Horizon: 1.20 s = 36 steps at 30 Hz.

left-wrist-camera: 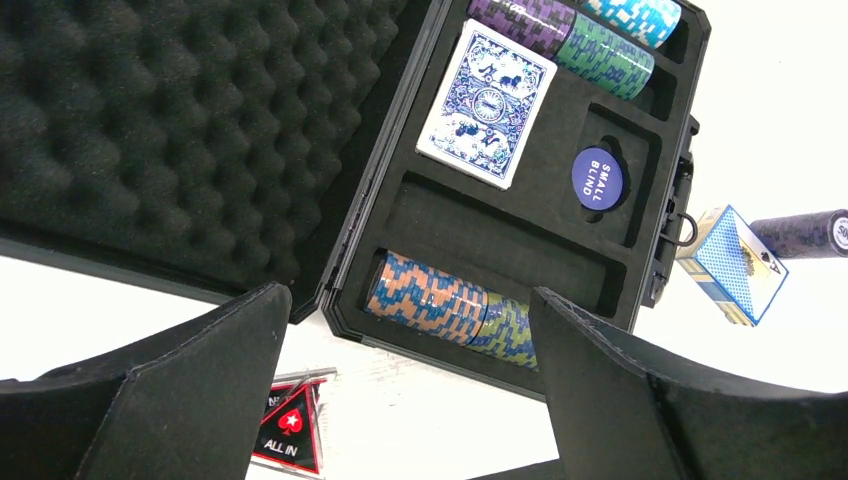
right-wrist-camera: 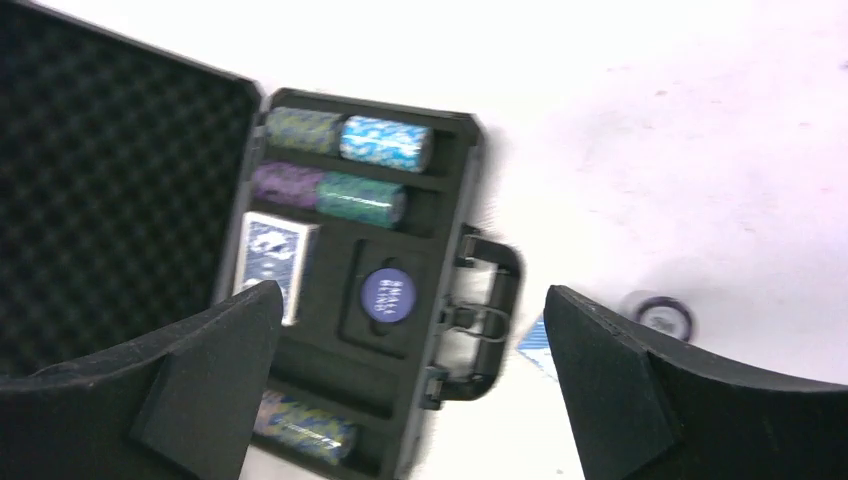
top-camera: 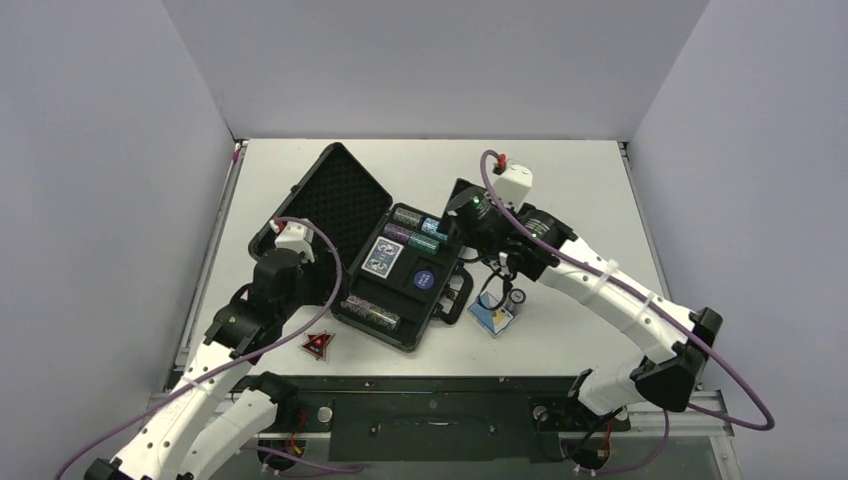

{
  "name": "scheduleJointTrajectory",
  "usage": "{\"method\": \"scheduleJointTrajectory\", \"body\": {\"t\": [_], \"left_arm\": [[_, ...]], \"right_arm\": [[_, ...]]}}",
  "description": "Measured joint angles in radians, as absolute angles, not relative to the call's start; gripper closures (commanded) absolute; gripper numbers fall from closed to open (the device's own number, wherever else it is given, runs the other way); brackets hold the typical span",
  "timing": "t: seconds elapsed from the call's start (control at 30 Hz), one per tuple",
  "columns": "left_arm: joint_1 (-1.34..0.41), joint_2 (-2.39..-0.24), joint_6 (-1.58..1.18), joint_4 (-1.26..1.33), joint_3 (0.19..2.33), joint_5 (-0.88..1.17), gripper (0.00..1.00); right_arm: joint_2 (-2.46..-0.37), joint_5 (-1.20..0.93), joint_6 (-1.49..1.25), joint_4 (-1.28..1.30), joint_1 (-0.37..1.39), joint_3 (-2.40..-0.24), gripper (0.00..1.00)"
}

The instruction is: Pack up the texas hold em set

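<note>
Triangle (top-camera: 318,346) lies on the counter (top-camera: 580,180), near-left of the open briefcase (top-camera: 345,200). A blue card deck (top-camera: 490,318) and a dark chip roll (top-camera: 516,298) sit just right of its handle. The left gripper (left-wrist-camera: 410,292) and right gripper (right-wrist-camera: 412,292) both gape wide, empty.

The left gripper (left-wrist-camera: 410,400) hangs with its jaws spread wide and nothing between them, above the near edge of the open briefcase (left-wrist-camera: 352,262). The egg-crate lid (left-wrist-camera: 150,130) lies back to one side. In the foam tray sit a blue card deck (left-wrist-camera: 487,103), a SMALL BLIND button (left-wrist-camera: 597,178), far chip rolls (left-wrist-camera: 605,55) and a near chip roll (left-wrist-camera: 450,308). On the table (left-wrist-camera: 780,100), the red-black triangle (left-wrist-camera: 290,435) lies just off the case's near corner. Beyond the handle side are a second deck (left-wrist-camera: 740,262) and a dark roll (left-wrist-camera: 805,233) — close together.
</note>
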State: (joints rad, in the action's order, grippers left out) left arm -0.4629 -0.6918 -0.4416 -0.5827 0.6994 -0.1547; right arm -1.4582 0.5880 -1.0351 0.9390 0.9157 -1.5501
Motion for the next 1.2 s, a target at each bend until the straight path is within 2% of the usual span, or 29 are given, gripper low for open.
{"method": "scheduleJointTrajectory", "body": {"t": [0.23,0.4,0.63,0.93,1.07,1.2], "left_arm": [[-0.463,-0.865,-0.484,-0.550,0.756,-0.127,0.20],[-0.465,-1.018,-0.499,-0.517,0.817,-0.110,0.30],[-0.482,-1.205,-0.515,-0.428,0.877,-0.095,0.51],[-0.530,-1.442,-0.517,-0.316,0.997,-0.092,0.60],[-0.545,-1.519,-0.517,-0.297,1.049,-0.093,0.76],[-0.551,-1.579,-0.512,-0.291,1.105,-0.094,0.81]], "right_arm": [[-1.227,0.566,-0.961,0.883,0.855,-1.252,0.00],[-1.029,0.528,-0.931,0.800,0.801,-1.098,0.00],[-0.975,0.515,-0.915,0.786,0.736,-1.081,0.01],[-0.891,0.498,-0.844,0.839,0.628,-1.081,0.05],[-0.885,0.461,-0.816,0.839,0.591,-1.080,0.05],[-0.914,0.425,-0.785,0.841,0.564,-1.080,0.06]]}}
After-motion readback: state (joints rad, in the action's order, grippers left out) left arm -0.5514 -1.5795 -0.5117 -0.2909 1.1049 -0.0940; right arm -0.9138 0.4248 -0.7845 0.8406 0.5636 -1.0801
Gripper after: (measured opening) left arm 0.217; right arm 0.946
